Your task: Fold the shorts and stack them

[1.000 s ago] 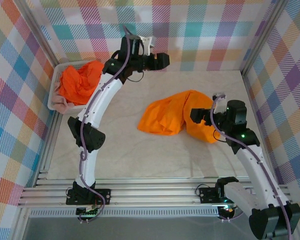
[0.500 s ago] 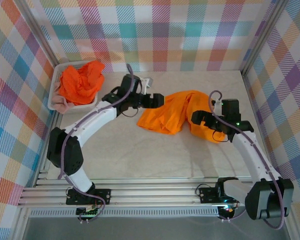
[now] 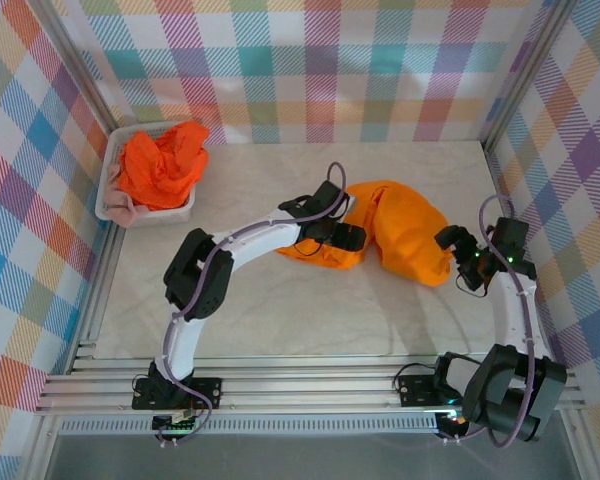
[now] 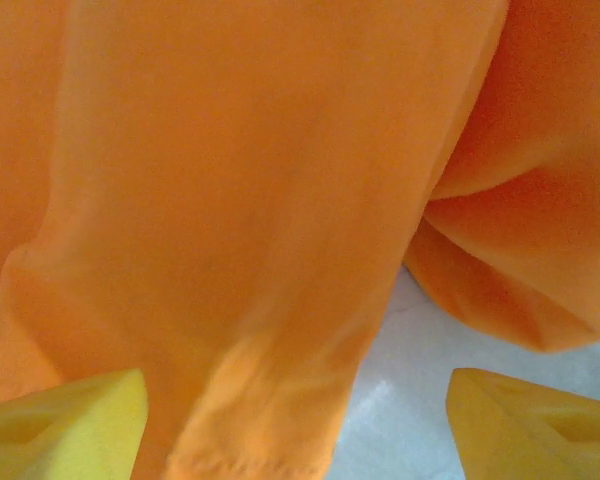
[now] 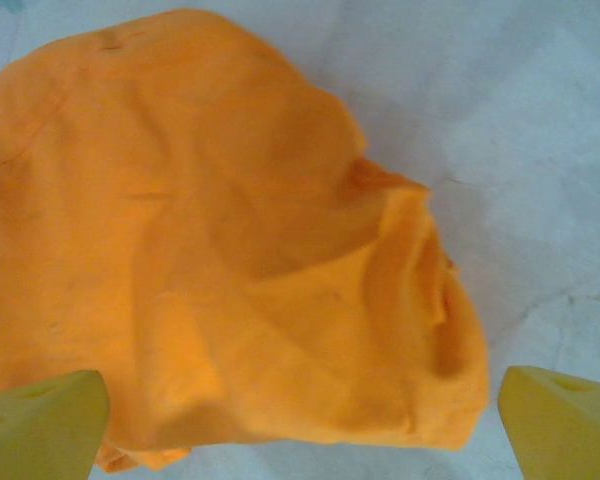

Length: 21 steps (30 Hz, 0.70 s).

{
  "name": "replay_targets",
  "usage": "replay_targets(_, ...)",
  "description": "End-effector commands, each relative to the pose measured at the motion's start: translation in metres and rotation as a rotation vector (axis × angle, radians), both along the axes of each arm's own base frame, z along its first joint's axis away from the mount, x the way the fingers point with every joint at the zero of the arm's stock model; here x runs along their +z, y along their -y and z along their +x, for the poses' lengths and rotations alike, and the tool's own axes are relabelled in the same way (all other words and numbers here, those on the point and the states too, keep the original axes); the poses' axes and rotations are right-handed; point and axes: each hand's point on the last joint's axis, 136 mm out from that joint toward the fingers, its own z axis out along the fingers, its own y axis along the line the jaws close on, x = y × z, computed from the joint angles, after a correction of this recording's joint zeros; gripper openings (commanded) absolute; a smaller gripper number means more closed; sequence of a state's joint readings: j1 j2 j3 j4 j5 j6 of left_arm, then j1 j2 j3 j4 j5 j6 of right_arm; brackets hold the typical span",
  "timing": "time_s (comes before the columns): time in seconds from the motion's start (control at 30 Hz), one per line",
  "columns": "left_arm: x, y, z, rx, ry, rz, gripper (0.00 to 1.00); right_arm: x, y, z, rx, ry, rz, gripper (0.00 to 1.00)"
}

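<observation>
While both arms reached in over the counter (image 3: 270, 320), a pair of bright orange shorts (image 3: 405, 228) lay crumpled in a loose heap near its middle, a little toward the right side. The left hand (image 3: 344, 238) sat low at the left end of that heap, on or just above the cloth. Seen from the left wrist, its yellow fingers (image 4: 65, 425) stood well apart. A fold of orange cloth ran down between them and pale counter showed beside the right one; nothing was pinched.

The right hand (image 3: 454, 244) hovered at the heap's right end, near the right wall. Seen from the right wrist, its yellow fingertips (image 5: 40, 420) were spread wide. The rounded end of the shorts lay below and between them, and they closed on nothing.

At the far left corner stood a white basket (image 3: 160, 217), well apart from both hands. A second pair of orange shorts (image 3: 160, 165) was bunched in it, spilling over the far rim. A bit of pink shorts (image 3: 130, 209) showed under them at the near left corner.
</observation>
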<state>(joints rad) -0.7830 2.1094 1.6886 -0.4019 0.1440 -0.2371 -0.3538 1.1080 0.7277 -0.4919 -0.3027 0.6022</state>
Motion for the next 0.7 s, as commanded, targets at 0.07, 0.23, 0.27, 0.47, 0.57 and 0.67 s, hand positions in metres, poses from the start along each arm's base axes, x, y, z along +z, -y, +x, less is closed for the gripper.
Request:
replay_targets(0.07, -0.018, 0.004, 0.007, -0.003, 0.031, 0.093, 0.7, -0.016, -0.001, 0.006, -0.065, -0.017, 0.136, 0.99)
replay_targets(0.23, -0.034, 0.009, 0.008, -0.012, 0.011, 0.121, 0.53, -0.031, -0.005, 0.009, -0.04, -0.043, 0.172, 0.99)
replay_targets(0.27, -0.038, 0.009, 0.008, -0.012, 0.004, 0.131, 0.45, -0.035, -0.007, 0.01, -0.031, -0.049, 0.179, 0.97)
replay_targets(0.47, -0.034, 0.008, 0.007, 0.008, -0.001, 0.113, 0.08, -0.049, -0.009, 0.012, -0.015, -0.071, 0.202, 0.77)
replay_targets(0.57, -0.021, 0.008, 0.007, 0.011, 0.016, 0.093, 0.02, -0.053, -0.012, 0.013, -0.011, -0.075, 0.23, 0.62)
replay_targets(0.67, -0.007, 0.009, 0.008, 0.016, 0.031, 0.073, 0.0, -0.055, -0.014, 0.015, -0.01, -0.071, 0.243, 0.4)
